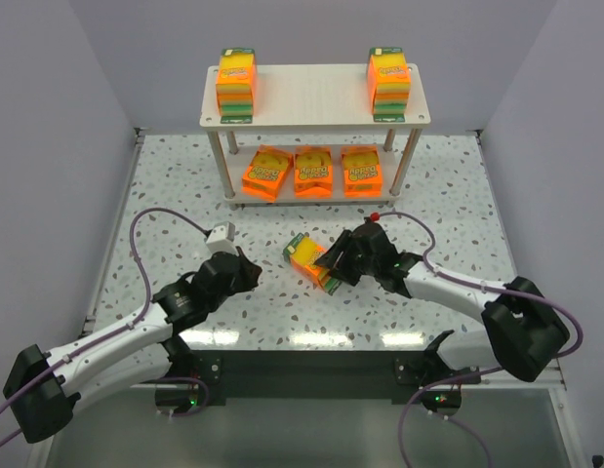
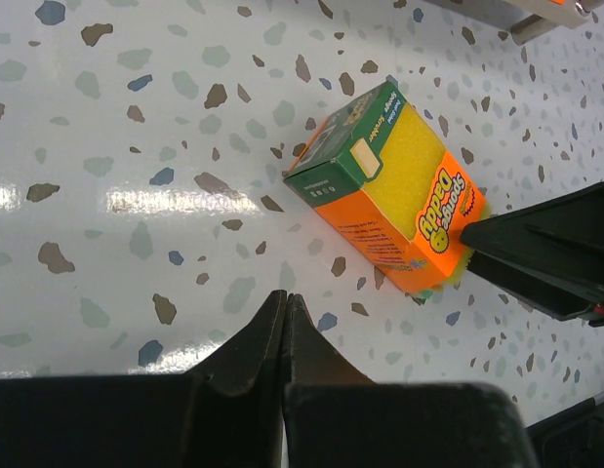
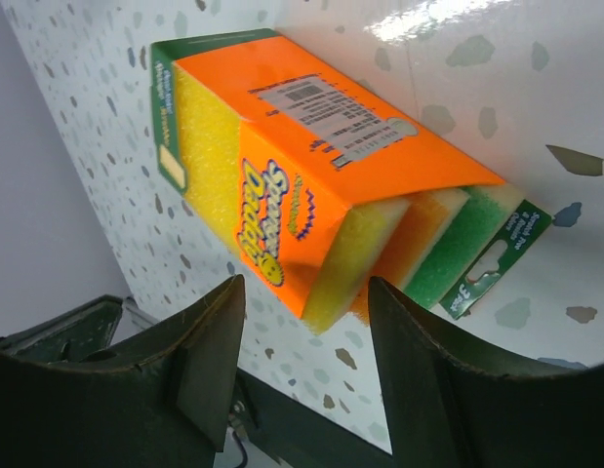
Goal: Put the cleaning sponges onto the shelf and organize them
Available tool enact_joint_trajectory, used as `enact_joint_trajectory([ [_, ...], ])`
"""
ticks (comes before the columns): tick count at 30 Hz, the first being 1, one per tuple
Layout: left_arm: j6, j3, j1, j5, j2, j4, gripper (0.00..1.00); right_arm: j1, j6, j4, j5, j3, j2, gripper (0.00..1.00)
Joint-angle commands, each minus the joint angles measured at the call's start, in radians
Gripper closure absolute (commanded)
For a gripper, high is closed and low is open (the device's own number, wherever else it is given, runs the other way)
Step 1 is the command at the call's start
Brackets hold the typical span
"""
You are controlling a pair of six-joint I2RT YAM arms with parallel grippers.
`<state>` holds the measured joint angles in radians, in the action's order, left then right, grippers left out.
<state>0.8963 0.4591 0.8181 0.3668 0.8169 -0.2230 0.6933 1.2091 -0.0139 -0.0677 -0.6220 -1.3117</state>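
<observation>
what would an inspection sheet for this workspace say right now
surface: white speckled tabletop, glossy, with glare near the front.
job's things: pale two-tier wooden shelf; orange sponge packs lying flat at the top board's left and right ends; three packs side by side on the lower board; sixth pack lying on the tabletop.
clutter: nothing seen.
end effectors: left end effector shut, empty; right end effector open at the sixth pack's end, not gripping.
cables: purple cables loop out from both arms.
surroundings: plain grey walls on three sides.
</observation>
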Motion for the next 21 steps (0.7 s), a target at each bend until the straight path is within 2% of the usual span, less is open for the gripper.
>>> enact_joint_trajectory([
  [1, 0.012, -0.007, -0.007, 0.004, -0.007, -0.004, 1.00, 0.002, 0.033, 0.020, 0.046, -0.001, -0.046, 0.43],
  [6, 0.010, -0.011, -0.007, 0.006, -0.015, -0.015, 1.00, 0.002, 0.043, 0.032, 0.049, 0.004, -0.095, 0.44],
  [7, 0.010, -0.013, -0.008, 0.006, -0.015, -0.018, 1.00, 0.002, 0.053, 0.040, 0.061, 0.008, -0.101, 0.46],
  [13, 0.012, -0.014, -0.007, 0.001, -0.015, -0.022, 1.00, 0.000, 0.069, 0.072, 0.089, 0.025, -0.103, 0.80],
  [15, 0.012, -0.016, -0.007, 0.003, -0.015, -0.026, 1.00, 0.000, 0.064, 0.069, 0.089, 0.024, -0.104, 0.84],
  [16, 0.012, -0.014, -0.007, 0.001, -0.015, -0.027, 1.00, 0.000, 0.064, 0.069, 0.085, 0.024, -0.104, 0.93],
  [17, 0.013, -0.016, -0.007, 0.003, -0.016, -0.027, 1.00, -0.001, 0.063, 0.068, 0.079, 0.024, -0.104, 0.98],
  [21, 0.013, -0.011, -0.007, 0.007, -0.024, -0.039, 1.00, -0.003, 0.060, 0.083, 0.060, 0.036, -0.080, 1.00],
])
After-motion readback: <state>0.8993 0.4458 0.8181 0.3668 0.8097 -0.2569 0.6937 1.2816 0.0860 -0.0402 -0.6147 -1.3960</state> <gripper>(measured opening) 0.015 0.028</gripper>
